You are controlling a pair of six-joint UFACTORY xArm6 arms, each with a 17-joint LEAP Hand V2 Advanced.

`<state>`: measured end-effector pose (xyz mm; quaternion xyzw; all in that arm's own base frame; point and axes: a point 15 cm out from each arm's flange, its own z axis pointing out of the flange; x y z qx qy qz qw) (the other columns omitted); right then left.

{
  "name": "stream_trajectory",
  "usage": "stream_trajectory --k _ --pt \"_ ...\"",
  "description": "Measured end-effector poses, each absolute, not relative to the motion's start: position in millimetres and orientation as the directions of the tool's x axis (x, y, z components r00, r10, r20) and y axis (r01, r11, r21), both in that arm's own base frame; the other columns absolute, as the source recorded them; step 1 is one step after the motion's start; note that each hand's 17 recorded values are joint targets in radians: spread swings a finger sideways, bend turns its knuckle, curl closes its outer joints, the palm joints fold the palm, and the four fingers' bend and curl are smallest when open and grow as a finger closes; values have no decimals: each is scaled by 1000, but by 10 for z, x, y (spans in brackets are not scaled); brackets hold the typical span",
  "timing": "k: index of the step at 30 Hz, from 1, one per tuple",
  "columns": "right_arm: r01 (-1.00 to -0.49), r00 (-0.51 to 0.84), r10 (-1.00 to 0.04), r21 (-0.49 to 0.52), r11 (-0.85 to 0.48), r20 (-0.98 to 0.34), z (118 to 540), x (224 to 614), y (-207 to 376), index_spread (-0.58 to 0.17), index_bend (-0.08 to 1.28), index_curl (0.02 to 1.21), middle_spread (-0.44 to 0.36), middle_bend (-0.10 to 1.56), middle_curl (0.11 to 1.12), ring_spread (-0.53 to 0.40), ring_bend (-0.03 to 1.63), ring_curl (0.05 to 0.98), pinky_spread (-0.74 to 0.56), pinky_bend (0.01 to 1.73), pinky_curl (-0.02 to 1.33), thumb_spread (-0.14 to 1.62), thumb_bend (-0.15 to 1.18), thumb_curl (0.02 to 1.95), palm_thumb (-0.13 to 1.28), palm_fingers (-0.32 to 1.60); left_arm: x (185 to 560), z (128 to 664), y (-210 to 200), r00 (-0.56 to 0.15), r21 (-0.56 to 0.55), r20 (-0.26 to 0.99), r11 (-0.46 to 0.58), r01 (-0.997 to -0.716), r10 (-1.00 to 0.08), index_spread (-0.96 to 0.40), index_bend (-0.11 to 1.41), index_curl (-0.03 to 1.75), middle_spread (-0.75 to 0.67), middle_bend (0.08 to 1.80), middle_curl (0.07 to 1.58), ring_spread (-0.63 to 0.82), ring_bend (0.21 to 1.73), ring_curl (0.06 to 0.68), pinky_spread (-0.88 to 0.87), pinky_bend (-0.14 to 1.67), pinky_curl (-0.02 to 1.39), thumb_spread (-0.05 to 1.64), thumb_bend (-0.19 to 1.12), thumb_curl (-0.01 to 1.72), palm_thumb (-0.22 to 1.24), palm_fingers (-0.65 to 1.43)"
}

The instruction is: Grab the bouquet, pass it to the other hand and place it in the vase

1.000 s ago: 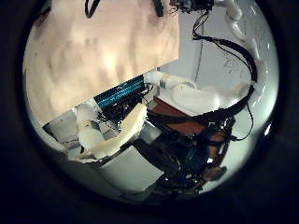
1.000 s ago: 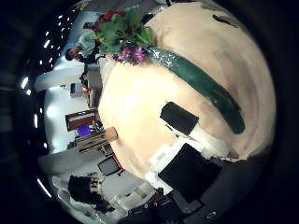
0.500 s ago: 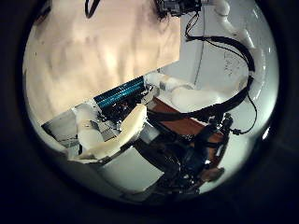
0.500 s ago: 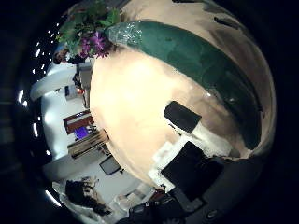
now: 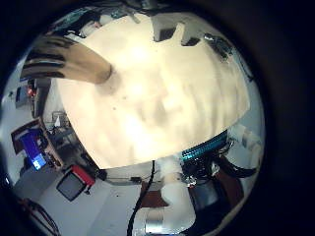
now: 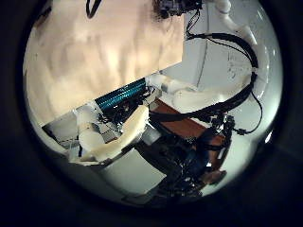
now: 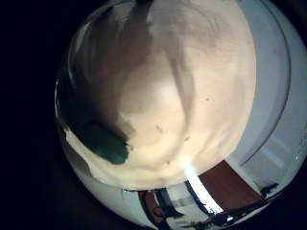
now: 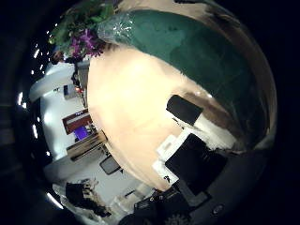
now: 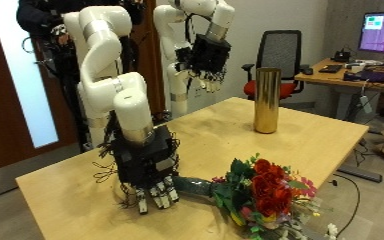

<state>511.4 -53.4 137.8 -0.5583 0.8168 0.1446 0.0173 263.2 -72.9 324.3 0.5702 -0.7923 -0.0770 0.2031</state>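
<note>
Two arms come in over the light wooden table [image 9: 205, 135]. At the near edge lies the bouquet [image 9: 264, 192], red and pink blooms toward four o'clock, its dark green wrapped stem [image 9: 195, 184] running back toward nine o'clock under the right hand [image 9: 150, 190]. That hand hangs palm down just over the stem, fingers relaxed and pointing at the table; whether they touch the wrap is hard to judge. Well apart, at one o'clock, stands the tall gold vase [image 9: 265, 100], upright. High above the far side, the left hand [image 9: 208, 58] hovers, fingers loosely extended, holding nothing.
</note>
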Motion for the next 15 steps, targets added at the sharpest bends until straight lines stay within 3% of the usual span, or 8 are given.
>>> stream_trajectory --k 12,15 --pt "-916 -358 -915 262 305 -186 1310 5145 -420 -180 200 374 4 534 403 -115 832 183 40 493 71 978 -20 405 695 568 2658 3256 -732 -268 354 234 339 -872 -934 139 157 286 225 288 359 489 464 206 506 210 319 952 -28 305 427 154" --pt "-914 -352 -918 280 294 -184 1309 5103 -374 -231 211 386 -64 590 422 -187 902 194 -57 532 44 960 -16 420 752 796 2662 3260 -728 -267 352 234 337 -873 -935 139 156 285 233 283 359 489 467 206 506 213 320 952 -28 305 427 151"
